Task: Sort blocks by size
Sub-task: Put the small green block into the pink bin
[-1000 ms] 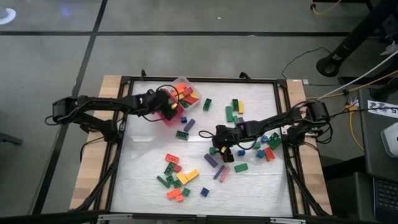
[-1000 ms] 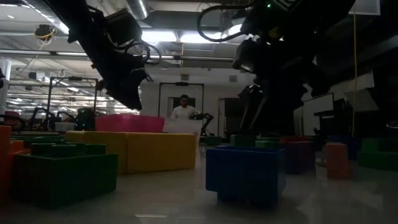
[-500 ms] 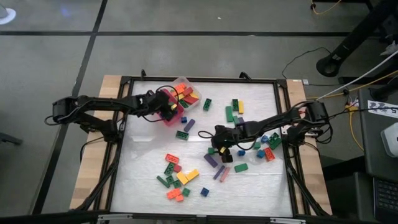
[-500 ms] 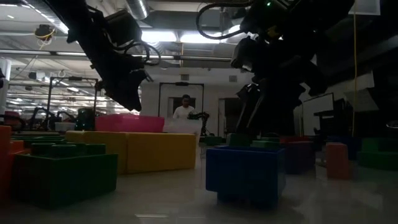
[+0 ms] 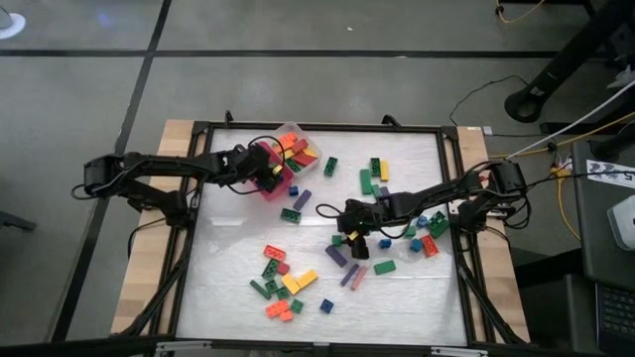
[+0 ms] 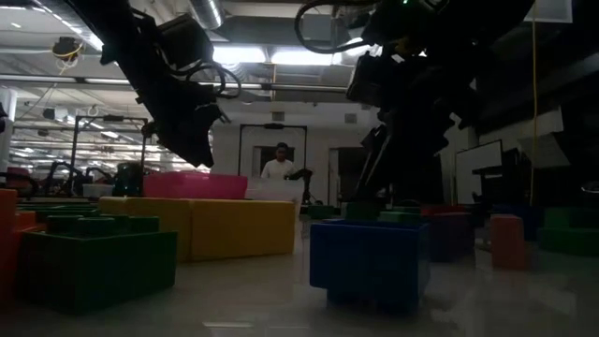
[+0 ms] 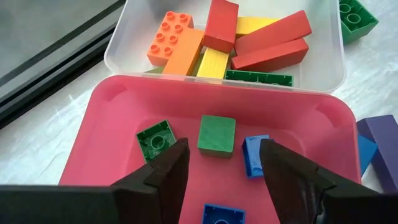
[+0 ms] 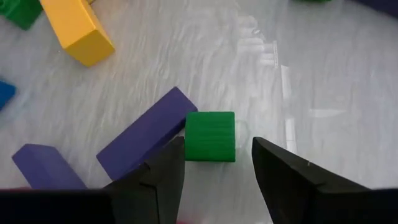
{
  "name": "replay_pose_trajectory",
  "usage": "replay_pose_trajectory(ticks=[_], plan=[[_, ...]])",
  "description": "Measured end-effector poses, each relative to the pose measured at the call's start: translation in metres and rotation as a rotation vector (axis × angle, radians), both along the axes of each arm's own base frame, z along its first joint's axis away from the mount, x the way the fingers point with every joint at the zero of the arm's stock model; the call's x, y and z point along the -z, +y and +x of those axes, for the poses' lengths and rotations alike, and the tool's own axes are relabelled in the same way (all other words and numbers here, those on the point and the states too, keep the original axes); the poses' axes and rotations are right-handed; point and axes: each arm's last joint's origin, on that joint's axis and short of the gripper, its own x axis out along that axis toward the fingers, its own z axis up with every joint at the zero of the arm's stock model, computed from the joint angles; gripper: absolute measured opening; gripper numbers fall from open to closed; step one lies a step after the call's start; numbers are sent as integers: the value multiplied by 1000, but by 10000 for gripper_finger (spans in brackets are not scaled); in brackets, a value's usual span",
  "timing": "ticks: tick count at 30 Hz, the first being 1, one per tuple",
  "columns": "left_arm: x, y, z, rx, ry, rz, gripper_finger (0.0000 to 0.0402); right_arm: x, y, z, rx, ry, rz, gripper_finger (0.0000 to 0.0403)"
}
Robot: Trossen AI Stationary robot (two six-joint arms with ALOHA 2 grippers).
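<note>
My left gripper (image 7: 224, 165) hangs open over the pink tray (image 7: 112, 124), with nothing between its fingers. In the tray lie two green blocks (image 7: 216, 134) and two blue ones (image 7: 254, 154). Behind it, the clear tray (image 7: 124, 37) holds long red, orange, yellow and green blocks. My right gripper (image 8: 214, 165) stands open near the table's middle, just above a small green block (image 8: 210, 135) that rests on the table against a long purple block (image 8: 146, 140). In the high view these are the left gripper (image 5: 267, 173), the right gripper (image 5: 349, 228) and the green block (image 5: 339, 239).
Loose blocks lie scattered on the white table: a cluster near the front (image 5: 283, 283), some by the right arm (image 5: 427, 233), green ones farther back (image 5: 368, 180). A yellow block (image 8: 78, 28) and a second purple one (image 8: 46, 167) lie near the green block. A black frame (image 5: 451, 198) rims the table.
My right gripper has rolled a little about its own pointing line while staying above the small green block. Both arms have otherwise kept their places, and no block has visibly moved.
</note>
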Motion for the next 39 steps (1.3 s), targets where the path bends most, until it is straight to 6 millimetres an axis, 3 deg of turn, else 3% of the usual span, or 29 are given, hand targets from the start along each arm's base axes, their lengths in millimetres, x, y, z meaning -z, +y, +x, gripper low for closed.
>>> replay_pose_trajectory(ticks=[10,32,39], plan=[[0,0,0,0,0,0,183,0,16,-2,33,-23,-113,186],[0,0,0,-20,-16,-11,182,-2,17,0,29,-53,-99,186],[0,0,0,-22,-17,-12,182,9,17,3,29,-24,-103,186]])
